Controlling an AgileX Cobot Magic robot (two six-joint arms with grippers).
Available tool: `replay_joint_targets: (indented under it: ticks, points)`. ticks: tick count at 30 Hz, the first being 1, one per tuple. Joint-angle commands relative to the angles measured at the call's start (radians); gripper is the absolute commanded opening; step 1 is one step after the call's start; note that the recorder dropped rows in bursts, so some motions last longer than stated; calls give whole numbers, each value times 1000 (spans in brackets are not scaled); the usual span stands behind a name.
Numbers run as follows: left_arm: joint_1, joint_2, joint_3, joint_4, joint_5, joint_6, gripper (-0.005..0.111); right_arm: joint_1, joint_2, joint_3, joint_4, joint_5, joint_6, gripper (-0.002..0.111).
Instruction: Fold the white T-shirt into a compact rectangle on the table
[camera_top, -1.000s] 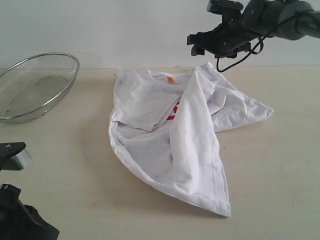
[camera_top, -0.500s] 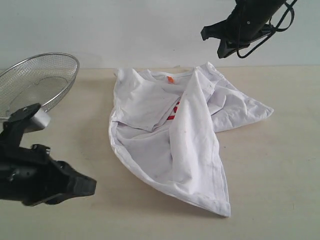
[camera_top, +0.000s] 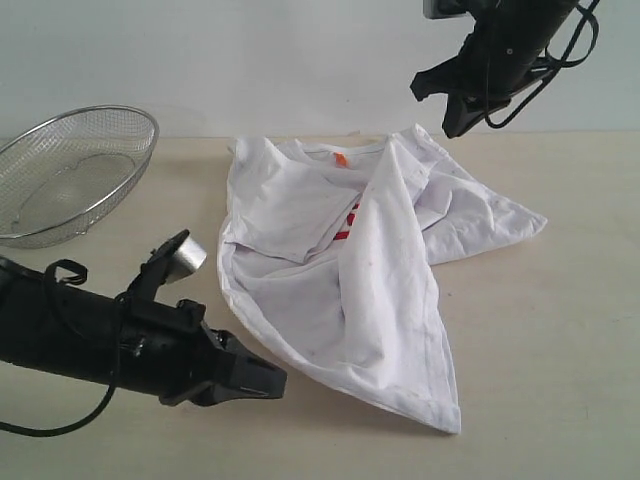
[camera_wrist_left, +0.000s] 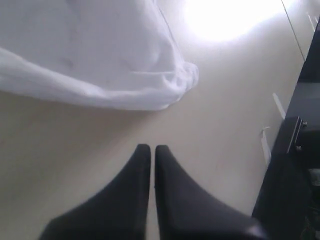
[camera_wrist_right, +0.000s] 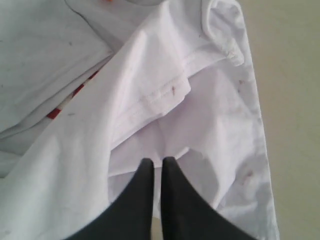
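The black jaws, pressed together, hang over bare tabletop (camera_wrist_left: 220, 130); a white shirt (camera_wrist_left: 100, 60) lies bunched just ahead of them.

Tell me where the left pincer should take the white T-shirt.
Grip the white T-shirt at its left-side edge, nearest the left pincer. Bring the left pincer in low from the left; it is shut, so open it first.

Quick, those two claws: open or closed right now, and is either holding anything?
Left gripper: shut, holding nothing.
Right gripper: shut, holding nothing, above the white T-shirt.
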Motion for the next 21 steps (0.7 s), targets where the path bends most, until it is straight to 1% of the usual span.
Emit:
replay_joint_targets:
  ticks: [1, 2, 3, 6, 7, 8, 9, 11, 15, 17, 21]
  points:
    - [-4, 10, -19, -18, 18, 16, 14, -8, -15, -7, 36, 10, -19, 0]
    - [-4, 10, -24, -18, 18, -2, 19, -8, -15, -7, 48, 2, -19, 0]
    - [-4, 10, -30, -18, 18, -39, 27, -8, -15, -7, 59, -5, -22, 0]
    - [-4, 10, -41, -18, 6, -124, 52, -8, -17, -7, 94, -16, -44, 0]
    - [-4, 10, -41, -18, -1, -179, 58, -8, -17, -7, 104, -21, -47, 0]
    - [-4, 10, -41, -18, -16, -240, 62, -8, -17, -7, 108, -26, -52, 0]
    - [-4, 10, -41, -18, -28, -297, 64, -8, -17, -7, 109, -35, -52, 0]
    - [-4, 10, -41, -18, -46, -364, 64, -8, -17, -7, 110, -48, -52, 0]
    - [-4, 10, -55, -18, -70, -433, 64, -8, -17, -7, 118, -74, -72, 0]
    - [-4, 14, -98, -18, -94, -462, 64, -8, -17, -7, 134, -101, -78, 0]
    - [-4, 67, -146, -18, -30, -510, 64, -8, -17, -7, 172, -116, -111, 0]
